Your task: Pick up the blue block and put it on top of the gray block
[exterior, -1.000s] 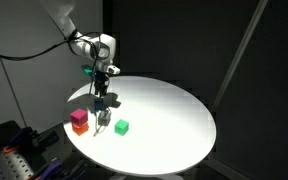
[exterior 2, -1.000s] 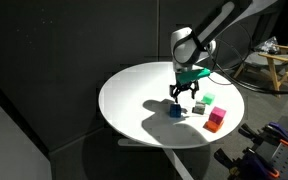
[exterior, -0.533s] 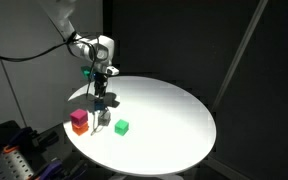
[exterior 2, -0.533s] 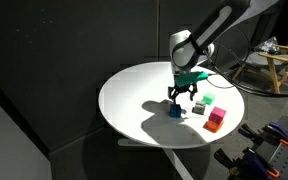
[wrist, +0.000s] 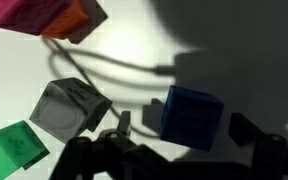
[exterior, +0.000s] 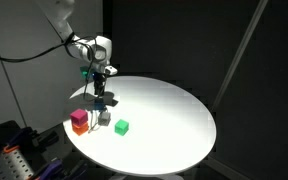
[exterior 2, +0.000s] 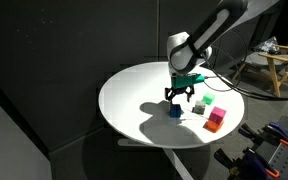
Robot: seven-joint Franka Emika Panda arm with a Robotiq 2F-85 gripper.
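1. Currently you are at the approach step. The end effector (exterior 2: pixel 179 96) hovers over the blue block (exterior 2: pixel 175 111) with its jaws spread and nothing between them.
2. The blue block rests on the surface (exterior 2: pixel 134 95), not yet lifted, in the cluster of cubes near the edge that the arm reaches in over. In the wrist view it sits (wrist: pixel 192 115) in the gap between the two dark fingers, a little toward one of them.
3. The gray block (exterior 2: pixel 197 109) stands just beside it, apart and not touching, with its top bare. A green cube (exterior 2: pixel 208 100) and a magenta-on-orange stack (exterior 2: pixel 215 120) lie close on either side of the gray one, nearer that same edge.
4. Next, I judge, you should come straight down so the fingers straddle the blue block's opposite faces. Centre it in the gap first, so neither finger nudges it sideways.
5. Then close, lift clear of the surface, and shift across to the gray block, which is only a short way off.
6. Watch the finger on the gray side as you descend. The neighbours are crowded, and a bump there would move your target.
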